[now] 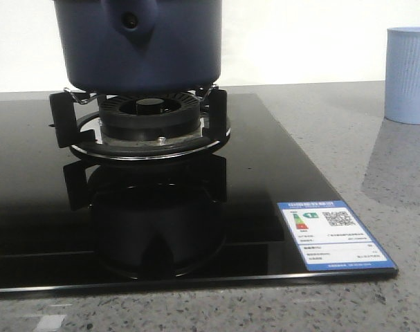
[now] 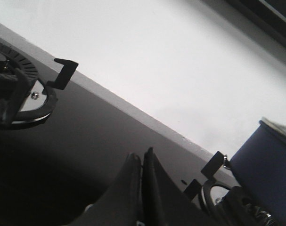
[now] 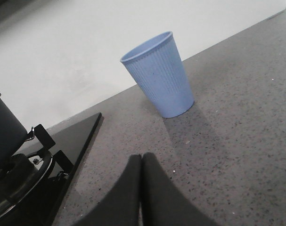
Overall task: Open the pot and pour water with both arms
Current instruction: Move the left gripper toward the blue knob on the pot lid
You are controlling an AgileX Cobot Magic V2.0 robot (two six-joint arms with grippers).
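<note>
matte navy pot point(image 1: 137, 45) — round, on black burner point(image 1: 149, 117).

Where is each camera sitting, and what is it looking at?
Front: low over the stove, facing the pot; no robot parts show.
Left wrist: on the left arm, facing the stove; shut fingers show.
Right wrist: on the right arm, facing the cup; shut fingers show.
Shared: front and right wrist both show the cup.

A blue-bordered energy label point(image 1: 332, 234) sits on the near right corner of the black glass cooktop point(image 1: 265, 173), with a coloured rating scale and a QR code. Its print is too small to read. Nothing else bears legible text.
</note>
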